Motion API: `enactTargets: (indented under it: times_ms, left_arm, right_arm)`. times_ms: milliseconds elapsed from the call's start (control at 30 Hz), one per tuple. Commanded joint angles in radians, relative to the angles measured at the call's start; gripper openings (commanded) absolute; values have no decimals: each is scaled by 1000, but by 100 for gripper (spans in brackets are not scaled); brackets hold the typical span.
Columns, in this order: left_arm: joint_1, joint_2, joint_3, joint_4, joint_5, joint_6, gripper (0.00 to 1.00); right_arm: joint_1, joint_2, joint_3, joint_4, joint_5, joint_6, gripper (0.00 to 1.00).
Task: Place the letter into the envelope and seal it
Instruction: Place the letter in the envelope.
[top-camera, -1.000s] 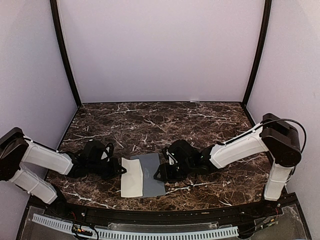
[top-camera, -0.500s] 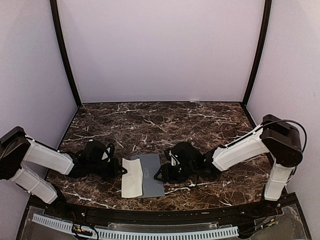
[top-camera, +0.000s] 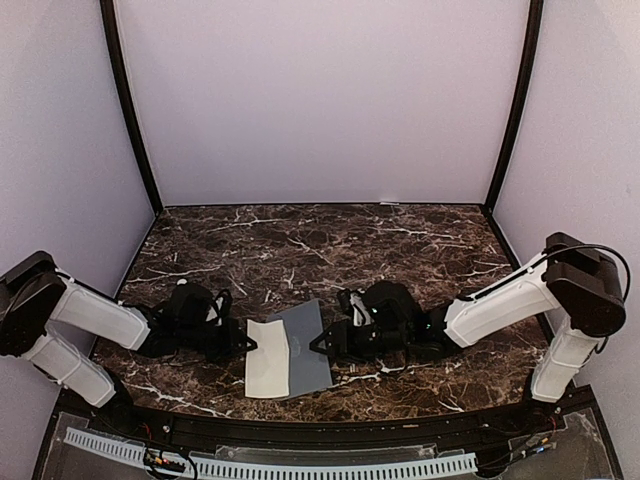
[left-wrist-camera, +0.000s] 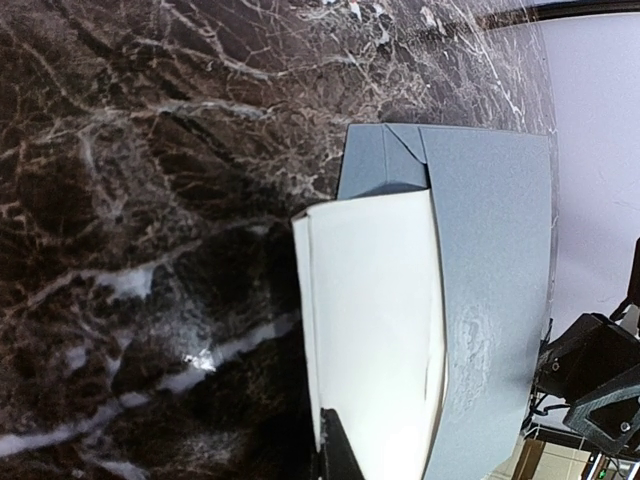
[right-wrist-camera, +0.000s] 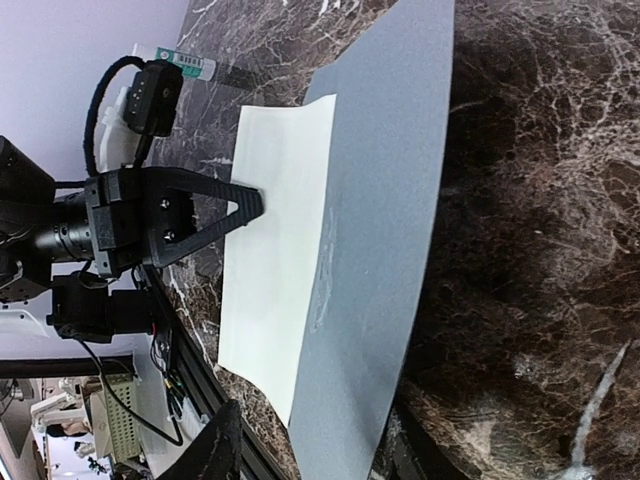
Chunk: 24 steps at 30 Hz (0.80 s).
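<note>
A dark brown bench (top-camera: 330, 240) with white marble veining fills the floor of the booth. A pale lilac wall (top-camera: 320, 100) rises from the far edge of the bench, and matching panels close in its left and right sides. Two black posts (top-camera: 128, 110) (top-camera: 513, 110) stand at the bench's far corners. A curved black rail (top-camera: 330, 428) lines the bench's near edge, and a white slotted strip (top-camera: 270, 466) runs just below it.

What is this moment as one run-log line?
step: insert | letter: partly in envelope, mostly outside | left jaws: shut on letter | right jaws: at envelope, grip unclear | seal: not done
</note>
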Motion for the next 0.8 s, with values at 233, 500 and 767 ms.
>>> enactTargets:
  times_ms: [233, 500, 767]
  left_arm:
    - [1, 6, -22, 46, 36, 7, 0]
    - [0, -36, -30, 14, -9, 15, 0]
    - [0, -60, -10, -57, -23, 25, 0]
  right_arm:
    - [-4, 34, 3, 66, -31, 22, 24]
    - [-7, 30, 27, -59, 24, 10, 0]
    - [-8, 36, 32, -85, 22, 1, 0]
